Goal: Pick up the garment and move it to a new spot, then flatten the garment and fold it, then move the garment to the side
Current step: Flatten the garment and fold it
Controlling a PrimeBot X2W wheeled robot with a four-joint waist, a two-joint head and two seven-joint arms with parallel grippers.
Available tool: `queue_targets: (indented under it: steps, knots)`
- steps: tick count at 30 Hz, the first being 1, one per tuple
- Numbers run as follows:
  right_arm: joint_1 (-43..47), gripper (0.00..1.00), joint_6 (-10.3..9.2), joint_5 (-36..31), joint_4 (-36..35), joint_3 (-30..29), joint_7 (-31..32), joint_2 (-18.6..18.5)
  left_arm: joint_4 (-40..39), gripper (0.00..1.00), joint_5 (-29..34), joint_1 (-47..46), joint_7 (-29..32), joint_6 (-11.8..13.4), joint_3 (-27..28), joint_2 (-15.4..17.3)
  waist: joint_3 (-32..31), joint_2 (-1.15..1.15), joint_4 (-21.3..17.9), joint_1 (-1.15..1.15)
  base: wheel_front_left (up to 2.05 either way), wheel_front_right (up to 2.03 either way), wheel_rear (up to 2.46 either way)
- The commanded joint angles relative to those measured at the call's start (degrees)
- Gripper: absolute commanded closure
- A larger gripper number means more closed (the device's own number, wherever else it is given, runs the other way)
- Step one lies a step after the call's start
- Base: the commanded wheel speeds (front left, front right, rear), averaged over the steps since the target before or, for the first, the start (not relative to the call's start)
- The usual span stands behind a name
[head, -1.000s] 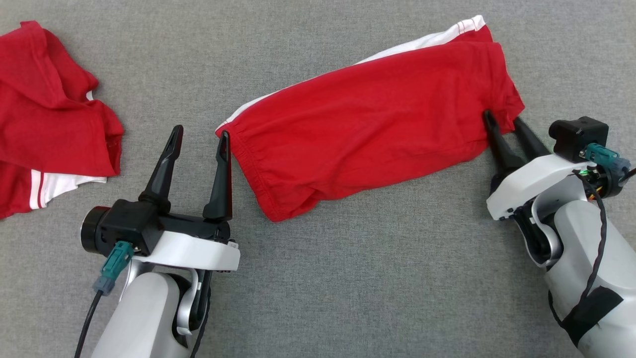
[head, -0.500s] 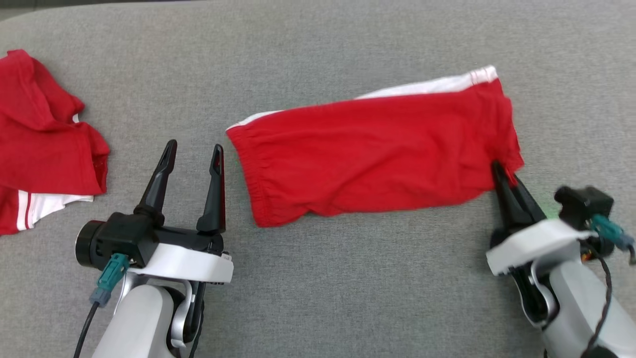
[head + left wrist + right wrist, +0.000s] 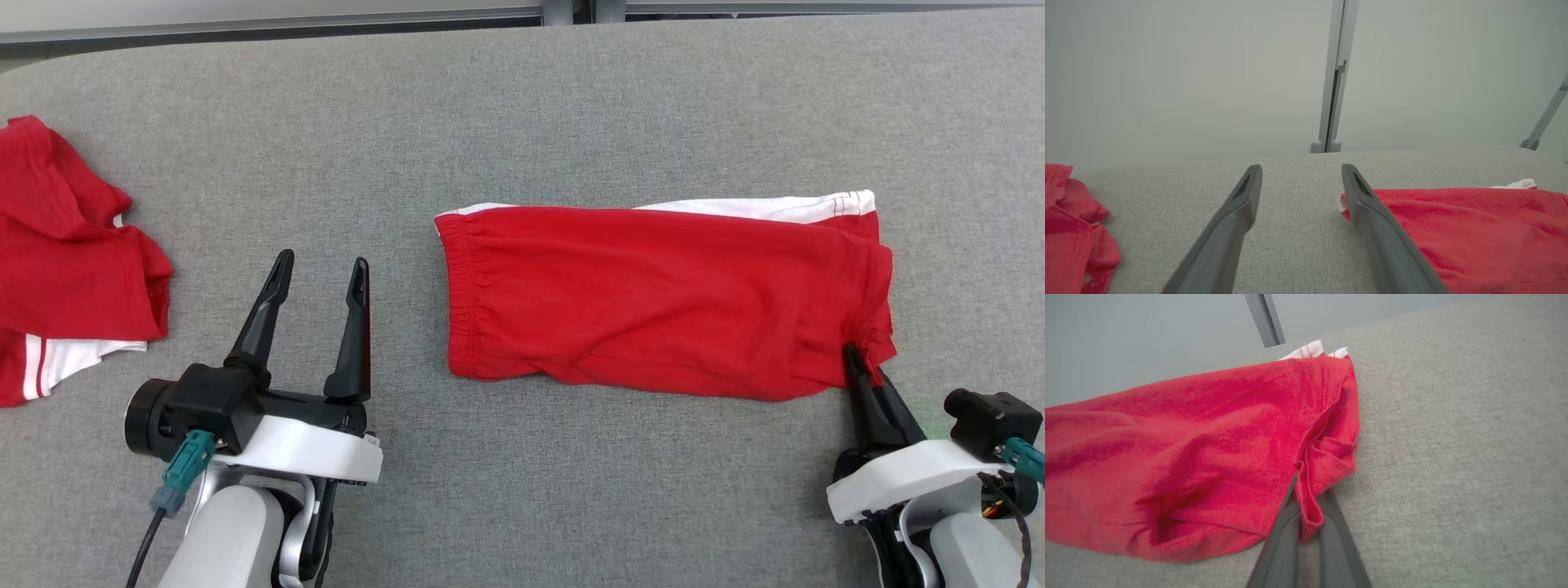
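The garment [image 3: 653,298] is a pair of red shorts with a white side stripe, folded into a long band across the grey table [image 3: 522,106]. My right gripper [image 3: 857,359] is shut on the garment's near right corner, and a fold of red cloth [image 3: 1308,506] is pinched between its fingers. My left gripper [image 3: 320,269] hangs open above bare table, a little to the left of the waistband end [image 3: 457,294]. In the left wrist view the garment [image 3: 1470,237] lies just beyond the right finger [image 3: 1372,220].
A second red garment [image 3: 65,261] with white trim lies crumpled at the table's left edge, also visible as the red cloth [image 3: 1073,228] in the left wrist view. The table's far edge [image 3: 326,33] and a metal post [image 3: 1335,77] stand beyond.
My right gripper closed on the garment's corner and drew it toward me and rightward, so the band now lies level. The head camera tilted up. The left gripper stayed open in place.
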Motion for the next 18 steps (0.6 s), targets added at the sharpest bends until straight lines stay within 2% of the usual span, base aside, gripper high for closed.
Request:
queue_targets:
  steps: [1,10,14,18]
  knots:
    - [1.33,1.0,-0.15,-0.46,0.0,-0.98,0.69,0.08,-0.22,0.0,-0.33,-0.05,0.08,0.08,0.02,0.36,0.02,-0.01,0.0,0.0,0.0,0.0,0.0]
    - [-1.95,1.0,-0.11,-4.31,-7.65,-2.0,2.87,0.41,-0.21,0.0,-0.65,-0.18,0.46,0.33,-0.45,0.41,-0.2,-0.01,0.1,0.0,0.0,0.0,0.0]
    - [-3.83,1.0,-0.09,-6.0,-12.27,0.44,4.76,1.35,0.01,0.0,-0.85,-0.47,0.39,0.28,-0.67,0.33,-0.44,-0.01,0.42,0.0,0.0,0.0,0.0]
    - [-7.21,1.0,-0.08,-6.84,-16.94,7.09,7.87,2.76,0.03,0.0,-1.04,-0.94,0.26,0.26,-0.93,0.16,-0.48,-0.01,1.36,0.0,0.0,0.0,0.0]
